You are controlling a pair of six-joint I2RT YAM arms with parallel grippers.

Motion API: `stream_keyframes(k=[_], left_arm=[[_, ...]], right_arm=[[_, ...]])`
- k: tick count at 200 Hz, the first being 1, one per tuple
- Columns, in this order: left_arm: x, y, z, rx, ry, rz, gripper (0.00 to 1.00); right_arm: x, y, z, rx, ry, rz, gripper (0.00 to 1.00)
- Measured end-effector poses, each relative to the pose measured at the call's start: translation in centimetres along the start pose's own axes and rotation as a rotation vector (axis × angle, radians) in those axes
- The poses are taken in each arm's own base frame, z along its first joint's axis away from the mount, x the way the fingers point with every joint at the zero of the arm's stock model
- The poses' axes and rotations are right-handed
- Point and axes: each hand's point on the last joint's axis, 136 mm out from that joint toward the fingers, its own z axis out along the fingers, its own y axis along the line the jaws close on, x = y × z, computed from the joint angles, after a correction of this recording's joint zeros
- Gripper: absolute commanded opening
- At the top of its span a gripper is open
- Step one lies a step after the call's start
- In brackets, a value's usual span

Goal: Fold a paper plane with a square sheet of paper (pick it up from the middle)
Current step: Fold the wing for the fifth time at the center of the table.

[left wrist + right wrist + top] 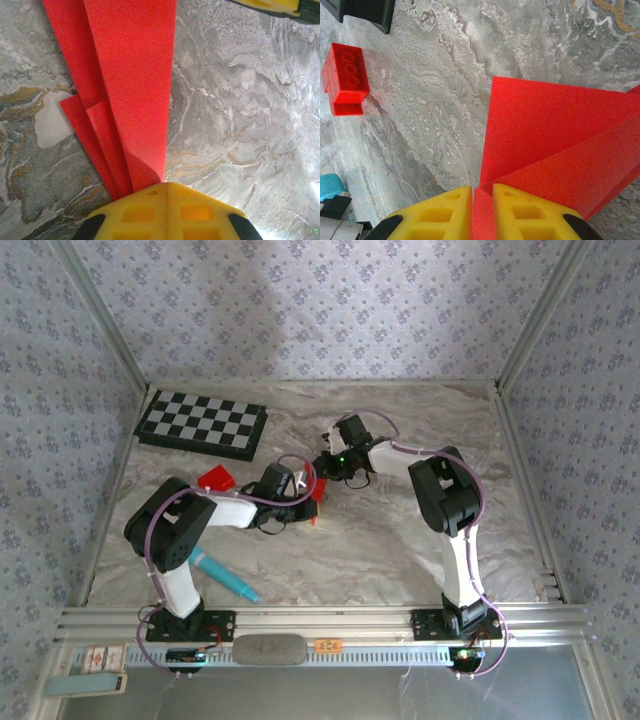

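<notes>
Paper plane (130,75) one, red brick (345,75) one

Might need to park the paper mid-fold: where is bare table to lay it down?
Bare table lies at the front middle, between the teal pen and the right arm; also the far right corner. Crowded: the left, around the chequered board and red brick, and the centre, where the red paper is held.
</notes>
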Motion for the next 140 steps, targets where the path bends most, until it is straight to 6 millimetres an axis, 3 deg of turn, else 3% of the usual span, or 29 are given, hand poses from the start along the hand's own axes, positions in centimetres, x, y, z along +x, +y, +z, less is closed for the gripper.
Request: stream_keyframes(k=[105, 140], left_arm=[[0.0, 0.0, 0.0, 0.004, -0.006, 0.002, 0.02], [-0.1, 0.1, -0.3, -0.005, -0.007, -0.001, 0.08]], right_arm=[[0.4, -0.7, 1.7, 0.05, 0.047, -0.012, 0.2], [0.5, -0.9, 1.9, 0.099, 0.062, -0.013, 0.18]])
